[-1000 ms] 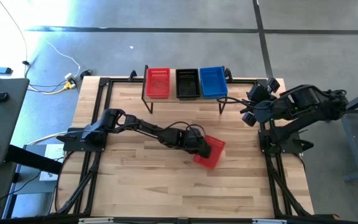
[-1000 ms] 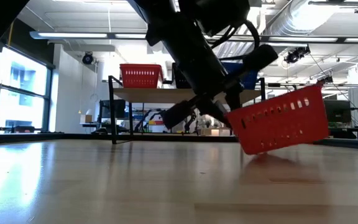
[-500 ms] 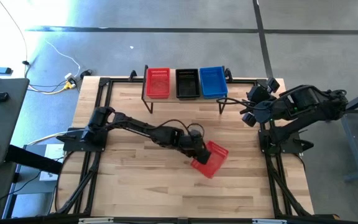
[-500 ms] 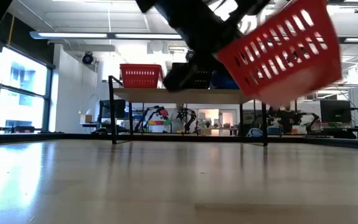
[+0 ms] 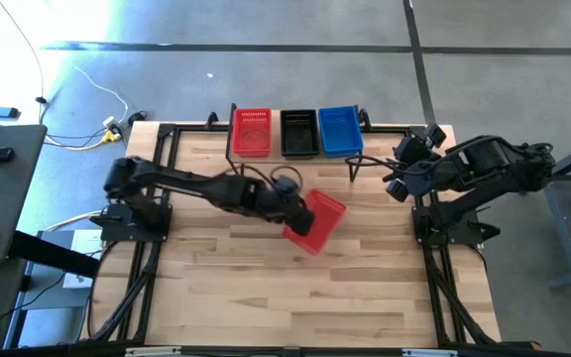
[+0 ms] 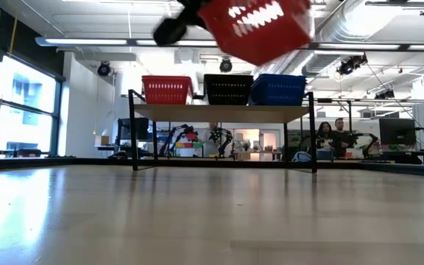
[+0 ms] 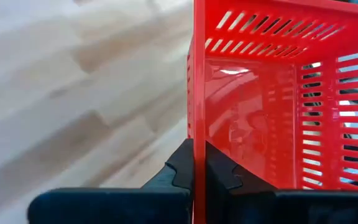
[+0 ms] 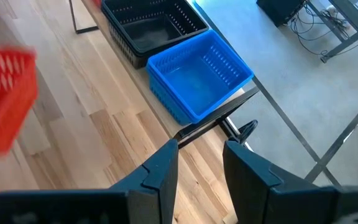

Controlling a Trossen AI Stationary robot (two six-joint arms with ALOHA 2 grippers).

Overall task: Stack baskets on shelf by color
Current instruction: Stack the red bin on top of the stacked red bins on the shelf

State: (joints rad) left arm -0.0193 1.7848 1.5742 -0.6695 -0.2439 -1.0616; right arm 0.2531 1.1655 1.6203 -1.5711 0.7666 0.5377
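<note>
Left gripper (image 5: 297,210) over mid-desk, jaws clenched on the wall of a red basket (image 5: 314,221), which is tilted and well clear of the desk (image 5: 266,288). Shelf (image 5: 295,157) at the far edge carries, left to right, a second red basket (image 5: 253,132), black basket (image 5: 298,133), blue basket (image 5: 340,131). Right gripper (image 5: 397,175) parked just right of the shelf, jaws released, holding nothing.

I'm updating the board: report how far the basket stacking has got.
Done: one red basket, one black basket and one blue basket sit side by side on the shelf. In hand: the left gripper is shut on a second red basket, lifted clear of the table. Left: nesting it into the shelved red one. The right gripper waits open beside the shelf.
</note>
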